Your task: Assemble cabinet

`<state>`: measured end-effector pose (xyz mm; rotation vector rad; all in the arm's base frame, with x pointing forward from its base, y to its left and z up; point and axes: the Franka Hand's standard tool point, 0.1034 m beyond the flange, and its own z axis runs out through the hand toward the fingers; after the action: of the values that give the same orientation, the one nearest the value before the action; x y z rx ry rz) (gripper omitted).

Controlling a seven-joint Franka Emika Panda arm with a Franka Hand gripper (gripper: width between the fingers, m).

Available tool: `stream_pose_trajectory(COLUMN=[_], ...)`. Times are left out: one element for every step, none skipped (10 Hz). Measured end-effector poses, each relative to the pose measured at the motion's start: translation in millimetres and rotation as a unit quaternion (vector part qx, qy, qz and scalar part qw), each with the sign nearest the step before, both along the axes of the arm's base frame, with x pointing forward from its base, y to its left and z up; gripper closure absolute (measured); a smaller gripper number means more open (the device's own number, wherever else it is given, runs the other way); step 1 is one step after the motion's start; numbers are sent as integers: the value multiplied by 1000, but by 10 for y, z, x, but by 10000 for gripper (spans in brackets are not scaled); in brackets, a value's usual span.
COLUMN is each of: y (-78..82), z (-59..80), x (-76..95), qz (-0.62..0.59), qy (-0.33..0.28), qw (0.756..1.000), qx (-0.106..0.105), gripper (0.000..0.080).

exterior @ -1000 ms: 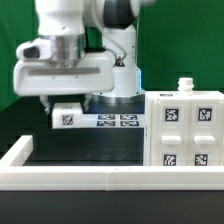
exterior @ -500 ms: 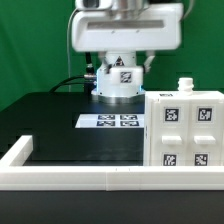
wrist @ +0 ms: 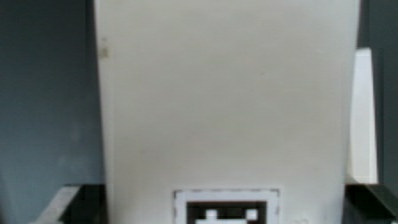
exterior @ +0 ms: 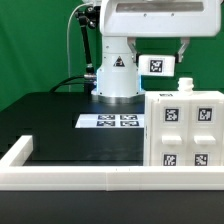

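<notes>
One white panel (wrist: pixel 222 100) is clamped in your gripper (exterior: pixel 158 58), the jaws standing wide on it, and it hangs clear of the black table (exterior: pixel 60 110). Through the wrist camera you see the panel's long edges run the whole length of the picture, with a tag at one end. The cabinet (exterior: pixel 185 130) is below the gripper, toward the exterior view's right and close to it. It stands upright, its tagged grid face turned to the exterior camera and a small peg (exterior: pixel 184 86) rising from its top. You cannot tell its long axis; its depth is hidden.
</notes>
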<state>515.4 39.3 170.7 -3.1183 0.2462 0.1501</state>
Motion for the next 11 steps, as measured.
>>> stream_pose_trajectory(y=[6,5,5,4,14,49,80,129,190,223,250], z=[-3,-7,-10,-10,14,73,93,124,177,184,154], x=[8,6,5,7,39,169,267,392,558,718,782], qz=[1,1,1,6,23,31,31,35,40,42,44], qy=[0,0,1,0,-2,-11,-16,-17,-18,-24,-20], qw=[1000,1000,1000,1000,1000,999,999,999,999,999,999], qx=[0,0,0,-1,1,1,1,0,-1,-2,-3], gripper=[239,239,239,239,239,239,239,239,239,239,239])
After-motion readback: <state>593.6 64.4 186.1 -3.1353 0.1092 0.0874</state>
